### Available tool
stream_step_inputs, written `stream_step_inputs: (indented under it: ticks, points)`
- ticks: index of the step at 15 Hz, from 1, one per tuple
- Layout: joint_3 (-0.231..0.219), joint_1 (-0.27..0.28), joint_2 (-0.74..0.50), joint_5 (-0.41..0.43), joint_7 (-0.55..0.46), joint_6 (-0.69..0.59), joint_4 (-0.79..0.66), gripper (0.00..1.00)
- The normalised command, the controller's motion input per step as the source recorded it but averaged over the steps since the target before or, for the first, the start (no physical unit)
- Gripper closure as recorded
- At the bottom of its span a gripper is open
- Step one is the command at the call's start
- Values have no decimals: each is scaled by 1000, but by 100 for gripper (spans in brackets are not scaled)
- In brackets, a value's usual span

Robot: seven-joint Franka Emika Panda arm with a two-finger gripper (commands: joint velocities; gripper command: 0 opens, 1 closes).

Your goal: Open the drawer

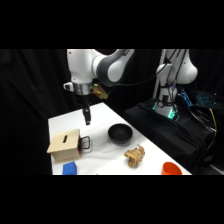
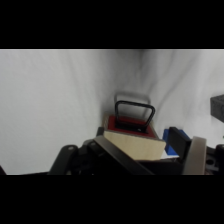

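step in hand, as judged: approach. the gripper point(image 1: 87, 120) hangs above the white table point(image 1: 102, 116), at about 1 o'clock from the drawer point(image 1: 66, 146) and well apart from it; no contact is made. its claw stands open.

the drawer sits near the table's 8 o'clock corner. it is a small box of light tan wood, flat-sided, with a dark slot in its top. its sliding front is reddish-brown and looks flush with the box, so the drawer appears closed. a thin black loop handle point(image 2: 133, 116) projects from the front, toward 3 o'clock in the side view.

next move, as judged: descend to handle level, bring the fingers about the loop, then pull straight out along the slide.
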Motion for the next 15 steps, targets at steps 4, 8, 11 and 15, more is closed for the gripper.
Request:
stream_step_inputs:
  ticks: [4, 8, 11, 15]
  points:
    - [-91, 72, 273, -48, 210, 282, 185, 0]
    - [-149, 127, 200, -106, 210, 362, 90, 0]
    - [-154, 120, 129, -68, 163, 291, 56, 0]
    - [-135, 114, 25, -41, 133, 251, -50, 0]
